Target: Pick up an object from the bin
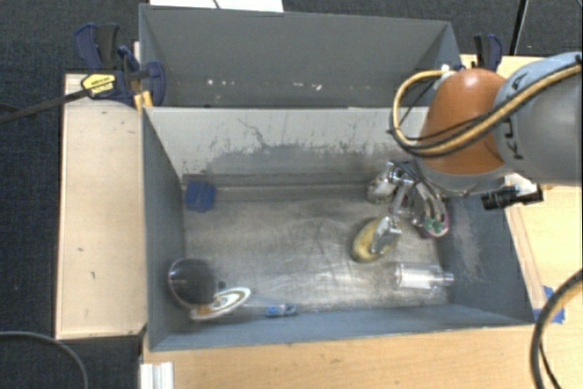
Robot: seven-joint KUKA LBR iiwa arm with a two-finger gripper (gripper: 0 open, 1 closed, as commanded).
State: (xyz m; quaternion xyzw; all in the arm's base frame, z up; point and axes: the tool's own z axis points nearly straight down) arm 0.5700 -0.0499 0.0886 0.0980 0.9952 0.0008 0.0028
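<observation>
A: Target item?

B: One dull yellow rounded lump. It lies on the bin floor, right of centre. Single specimen of its kind.

A: Gripper?

B: The gripper is at the lump's upper right edge, pointing down. It is touching the lump or just over it; cannot tell which. How far open: cannot tell, as the metal parts overlap from this angle. Nothing can be seen gripped in it.

A: Nearest neighbour?

B: One clear plastic tube, lying on its side. It sits just below and right of the lump in the view, near the lower wall, and does not touch the lump.

A: Rest of the count?

B: Four more, all on the left side and well apart from the gripper.
- One blue block at the foot of the back wall.
- One dark round thing in the lower left corner. Ball or bowl, cannot tell.
- One pale ringed disc with an orange tinge, right beside the dark thing, possibly touching it.
- One small blue piece just right of the disc, by the lower wall.

Total six loose things, spread out. Two are blue, and there is one each of the others.

A: Writing, labels?

B: Any marks on the things are too small to read.

A: The robot itself?

B: An orange cover is on the wrist, over the right end of the grey bin. Yellow and black cables loop round it. The arm comes in from the right.
</observation>
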